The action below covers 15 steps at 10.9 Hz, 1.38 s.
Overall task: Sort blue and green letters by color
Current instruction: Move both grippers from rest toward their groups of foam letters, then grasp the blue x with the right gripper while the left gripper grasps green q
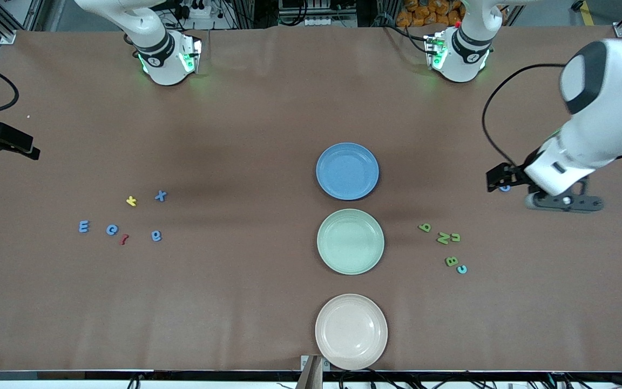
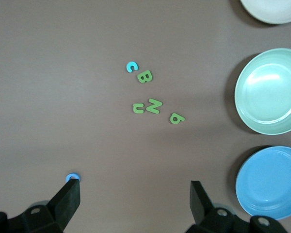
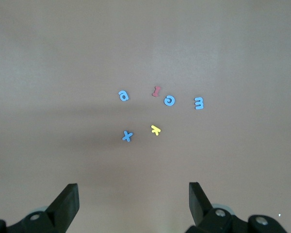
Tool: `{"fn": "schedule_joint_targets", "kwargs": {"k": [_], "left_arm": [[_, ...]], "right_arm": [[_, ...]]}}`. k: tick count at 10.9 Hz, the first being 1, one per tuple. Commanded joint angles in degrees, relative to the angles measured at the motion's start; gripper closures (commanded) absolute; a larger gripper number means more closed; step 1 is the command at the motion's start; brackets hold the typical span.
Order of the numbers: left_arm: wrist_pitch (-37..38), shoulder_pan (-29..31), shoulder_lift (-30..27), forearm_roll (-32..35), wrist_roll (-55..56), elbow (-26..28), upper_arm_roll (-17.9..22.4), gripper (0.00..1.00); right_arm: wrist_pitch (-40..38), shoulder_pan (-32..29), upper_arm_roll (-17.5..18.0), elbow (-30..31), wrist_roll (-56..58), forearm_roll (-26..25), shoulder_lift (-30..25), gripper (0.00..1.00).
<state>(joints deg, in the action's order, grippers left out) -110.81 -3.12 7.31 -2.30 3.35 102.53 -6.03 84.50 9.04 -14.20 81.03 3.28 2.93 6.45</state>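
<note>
Several blue letters (image 1: 112, 229) (image 3: 169, 100) lie toward the right arm's end of the table. Several green letters (image 1: 443, 237) (image 2: 153, 106) lie toward the left arm's end. One more blue letter (image 1: 505, 188) (image 2: 72, 176) lies apart, farther from the front camera than the green ones. My left gripper (image 1: 502, 177) (image 2: 135, 187) hangs open over that lone letter, which shows just past one fingertip (image 2: 70, 190); nothing sits between the fingers. My right gripper (image 1: 19, 145) (image 3: 133, 190) hangs open and empty above bare table at its own end.
A blue plate (image 1: 347, 170), a green plate (image 1: 350, 241) and a pale pink plate (image 1: 351, 331) stand in a row mid-table, all empty. A yellow letter (image 1: 131, 201) and a red one (image 1: 124, 239) lie among the blue. A turquoise c (image 1: 461, 269) lies beside the green.
</note>
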Motion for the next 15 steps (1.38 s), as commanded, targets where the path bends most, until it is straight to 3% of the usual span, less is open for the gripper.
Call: {"fn": "schedule_joint_targets", "kwargs": {"k": [1, 5, 8, 15], "left_arm": [[-4.76, -0.13, 2.26, 0.45, 0.43, 3.99, -0.57, 0.00], [-9.41, -0.74, 6.83, 0.54, 2.00, 3.99, -0.56, 0.00], [-13.28, -3.28, 10.87, 0.63, 6.65, 4.08, -0.48, 0.00], [-21.62, -6.19, 18.43, 3.80, 34.31, 3.73, -0.57, 0.00]], "right_arm": [[1.45, 0.72, -0.39, 1.76, -0.20, -0.99, -0.47, 0.00], [9.61, 0.89, -0.13, 9.92, -2.56, -0.73, -0.92, 0.00], [21.98, 0.89, 2.33, 20.54, -9.93, -0.73, -1.00, 0.00], [50.72, 1.16, 6.03, 44.45, -26.11, -0.20, 1.54, 0.00]]}}
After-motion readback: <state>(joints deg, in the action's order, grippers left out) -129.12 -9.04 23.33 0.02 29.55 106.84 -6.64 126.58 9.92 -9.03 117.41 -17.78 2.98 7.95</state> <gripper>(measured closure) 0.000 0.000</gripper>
